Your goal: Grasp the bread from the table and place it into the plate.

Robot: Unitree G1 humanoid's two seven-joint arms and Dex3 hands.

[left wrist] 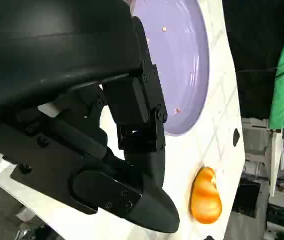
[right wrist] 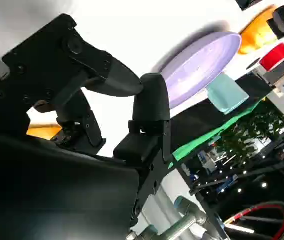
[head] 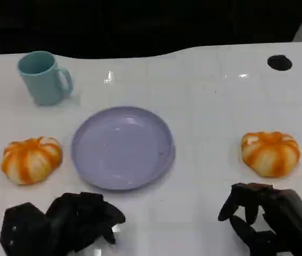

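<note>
Overhead, both empty hands, left hand (head: 65,224) and right hand (head: 270,218), hold their fingers nearly closed before the plate (head: 122,148); only that view shows two breads (head: 32,159) (head: 270,153).

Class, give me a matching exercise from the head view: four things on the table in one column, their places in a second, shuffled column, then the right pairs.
Things:
1. mug
2. plate
3. left bread
4. right bread

Places:
A. just beyond the right hand
B. far left corner of the table
C. centre, between the breads
D. left of the plate, beyond the left hand

Pairs: 1-B, 2-C, 3-D, 4-A
</note>
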